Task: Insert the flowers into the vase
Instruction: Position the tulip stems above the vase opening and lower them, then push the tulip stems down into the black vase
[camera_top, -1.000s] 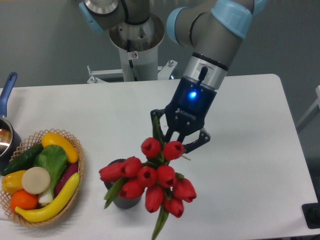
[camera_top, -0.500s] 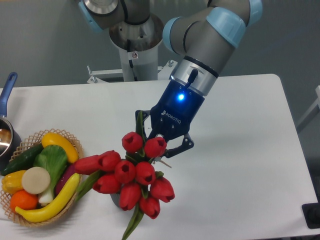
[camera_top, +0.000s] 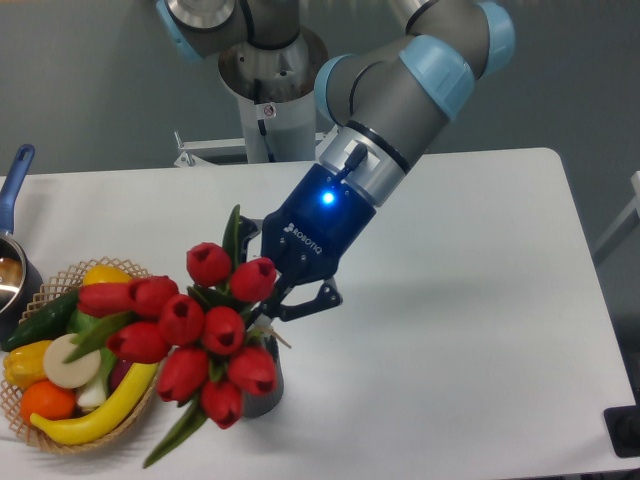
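The flowers (camera_top: 190, 335), a bunch of red tulip buds with green leaves, hang tilted over the front left of the table. My gripper (camera_top: 270, 292) is shut on their stems just behind the buds, reaching down from the upper right. The stems themselves are hidden by the buds and the fingers. Beneath the bunch stands the vase (camera_top: 263, 393), dark grey; only its right side shows, and its mouth is covered by the buds. The leftmost buds reach over the basket.
A woven wicker basket (camera_top: 66, 442) with yellow, green and orange fruit and vegetables sits at the front left. A pot (camera_top: 12, 272) with a blue handle stands at the left edge. The arm's base (camera_top: 270, 95) rises behind the table.
My gripper has carried the flowers to the left, from right of the vase to above it. The bunch now overlaps the basket and covers most of the vase.
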